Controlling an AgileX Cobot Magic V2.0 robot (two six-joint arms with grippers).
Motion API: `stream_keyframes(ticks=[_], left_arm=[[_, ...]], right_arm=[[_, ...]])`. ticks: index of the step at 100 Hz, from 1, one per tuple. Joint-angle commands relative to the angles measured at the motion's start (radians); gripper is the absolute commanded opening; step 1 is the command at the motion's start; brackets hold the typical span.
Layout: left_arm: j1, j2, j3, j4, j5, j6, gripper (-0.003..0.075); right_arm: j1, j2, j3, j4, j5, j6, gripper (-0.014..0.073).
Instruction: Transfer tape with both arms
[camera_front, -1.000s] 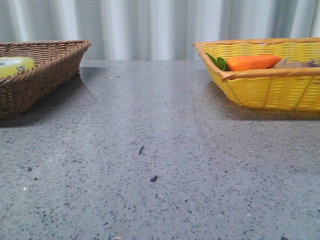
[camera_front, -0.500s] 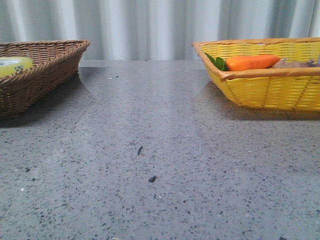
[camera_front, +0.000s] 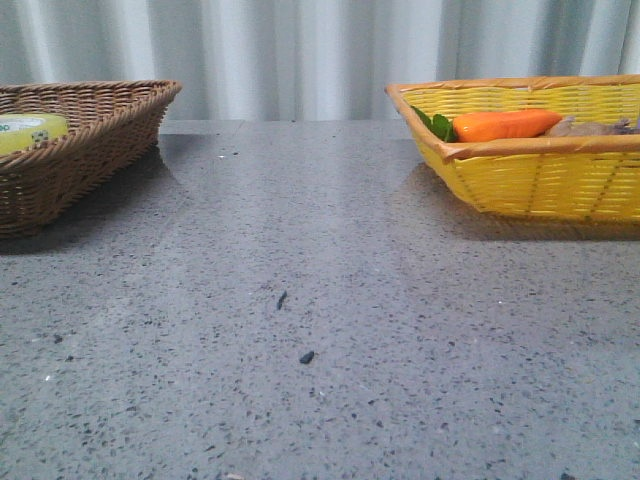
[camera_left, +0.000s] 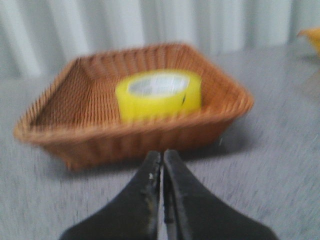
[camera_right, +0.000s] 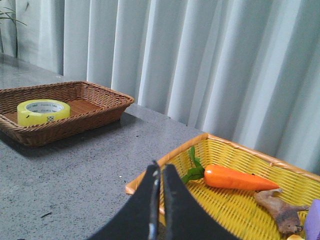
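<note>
The yellow-green tape roll (camera_left: 159, 95) lies flat, pale face up, inside the brown wicker basket (camera_left: 60, 137). It also shows in the front view (camera_front: 30, 131) at the far left and in the right wrist view (camera_right: 43, 111). My left gripper (camera_left: 162, 156) is shut and empty, in front of the brown basket's near rim, apart from it. My right gripper (camera_right: 161, 170) is shut and empty, above the near corner of the yellow basket (camera_right: 240, 210). Neither gripper shows in the front view.
The yellow basket (camera_front: 540, 185) at the right holds an orange carrot (camera_front: 505, 124) with green leaves, a brown piece (camera_right: 280, 209) and a purple object (camera_right: 312, 220). The brown basket (camera_front: 90, 150) stands at the left. Grey speckled tabletop (camera_front: 320, 300) lies between them; curtains behind.
The front view shifts very slightly; nothing on the table has moved.
</note>
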Motion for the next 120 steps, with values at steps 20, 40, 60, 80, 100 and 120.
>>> stream_keyframes(ticks=[20, 40, 60, 80, 100, 120], left_arm=[[0.002, -0.029, 0.093, 0.144, -0.036, -0.251, -0.002], [0.002, -0.029, 0.093, 0.144, -0.032, -0.257, -0.002], [0.002, -0.029, 0.093, 0.144, -0.032, -0.257, -0.002], [0.002, -0.029, 0.093, 0.142, -0.032, -0.257, -0.002], [0.002, -0.029, 0.093, 0.142, -0.032, -0.257, -0.002], [0.002, -0.029, 0.093, 0.142, -0.032, -0.257, -0.002]], right_arm=[[-0.001, 0.021, -0.021, -0.035, -0.07, -0.004, -0.0041], [-0.001, 0.021, -0.021, -0.035, -0.07, -0.004, -0.0041], [-0.001, 0.021, -0.021, -0.035, -0.07, -0.004, -0.0041], [-0.001, 0.021, -0.021, -0.035, -0.07, -0.004, -0.0041], [-0.001, 0.021, -0.021, -0.035, -0.07, -0.004, -0.0041], [-0.022, 0.011, 0.024, -0.04, -0.034, -0.004, -0.0041]])
